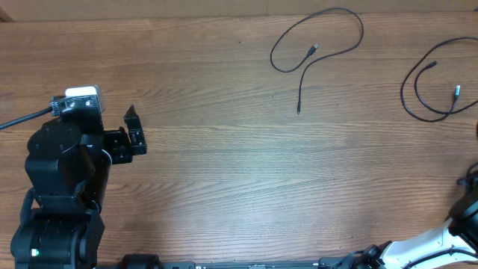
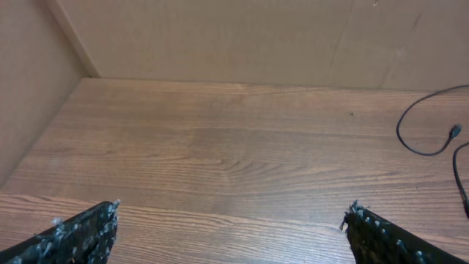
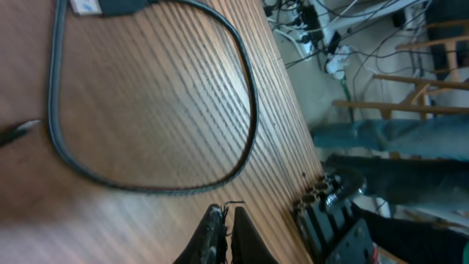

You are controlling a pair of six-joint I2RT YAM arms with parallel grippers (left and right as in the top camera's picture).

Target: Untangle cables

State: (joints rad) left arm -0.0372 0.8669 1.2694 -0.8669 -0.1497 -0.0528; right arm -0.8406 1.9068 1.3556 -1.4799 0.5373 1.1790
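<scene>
Overhead shows 2 cables (image 1: 300,93) lying apart toward the far right of the table (image 1: 224,164), light floppy cords I'd pinch mid-loop not by the plugs (image 1: 456,91), left gripper (image 1: 134,128) spread wide and empty, right gripper (image 3: 223,220) fingers pressed together holding nothing.

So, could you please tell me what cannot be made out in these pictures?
- Overhead: the right cable runs off the right edge, so its full loop is unseen.
- Overhead: the middle cable has plug ends too small to identify.
- Right wrist: a plug is cut by the top edge and blurred.
</scene>
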